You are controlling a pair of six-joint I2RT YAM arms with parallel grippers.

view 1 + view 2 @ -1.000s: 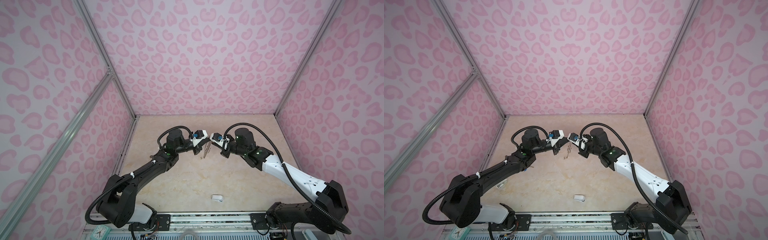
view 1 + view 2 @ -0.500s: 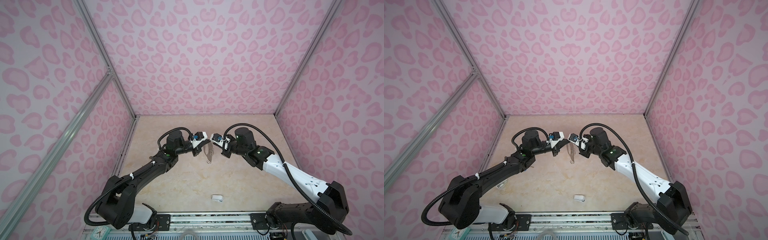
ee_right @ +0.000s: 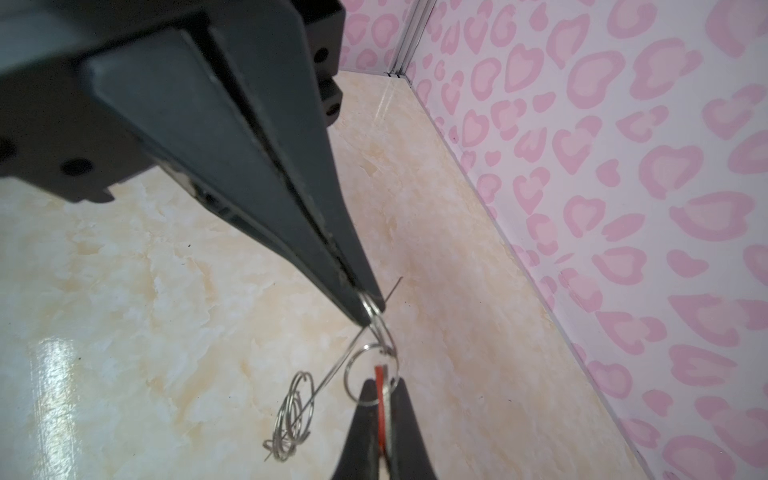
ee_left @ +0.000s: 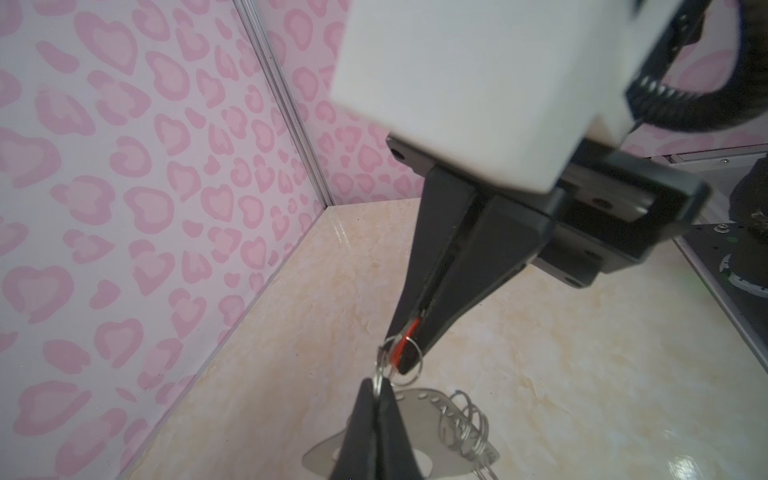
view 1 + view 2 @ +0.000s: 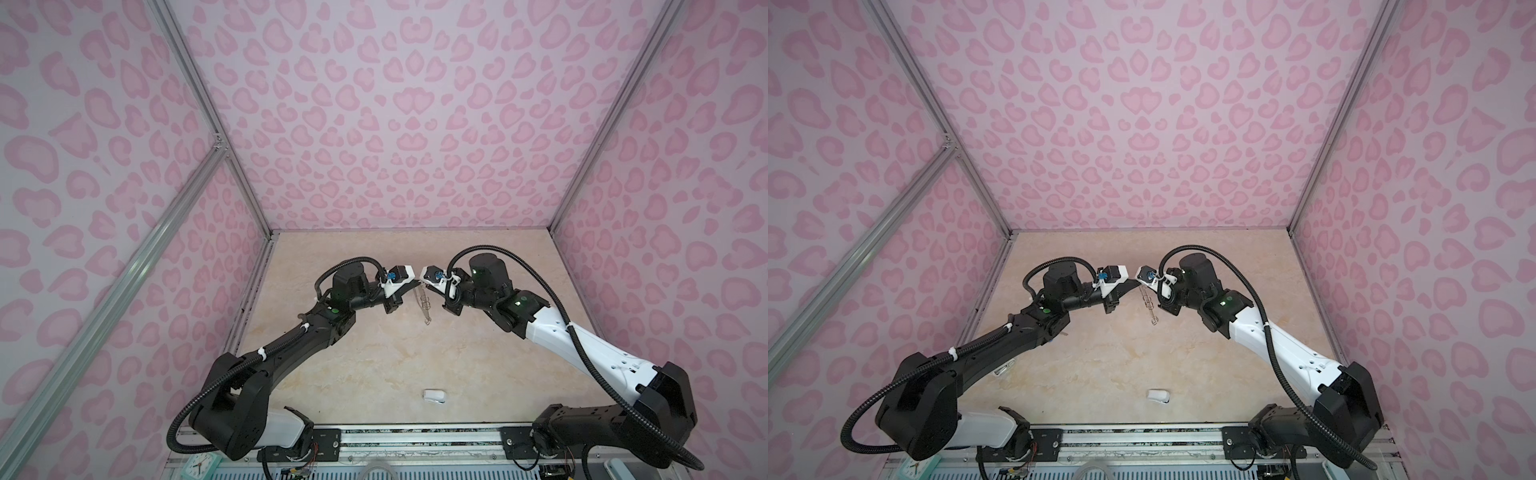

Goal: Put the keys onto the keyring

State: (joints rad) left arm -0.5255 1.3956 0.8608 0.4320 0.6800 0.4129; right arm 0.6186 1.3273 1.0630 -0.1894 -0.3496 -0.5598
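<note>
The grey keyring (image 4: 432, 411) hangs in the air from one of its wire rings, and my left gripper (image 4: 376, 388) is shut on that ring. In both top views it dangles between the two wrists (image 5: 424, 305) (image 5: 1149, 303). My right gripper (image 3: 380, 390) is shut on a key with an orange-red tag (image 3: 379, 376), tip to tip with the left gripper (image 3: 370, 309). The key's own split ring (image 3: 368, 374) touches the held wire ring; I cannot tell whether they are linked. The keyring's other wire rings (image 3: 295, 415) hang loose below. No blue-tagged key shows.
A small white rounded object (image 5: 434, 395) (image 5: 1158, 395) lies on the marble floor near the front rail. Pink patterned walls close in the left, right and back. A small pale item (image 5: 1003, 370) peeks out beside the left arm.
The left gripper and the hanging keyring have shifted slightly right, closer to the right gripper. The keyring now slants down to the right. Both grips stay shut.
</note>
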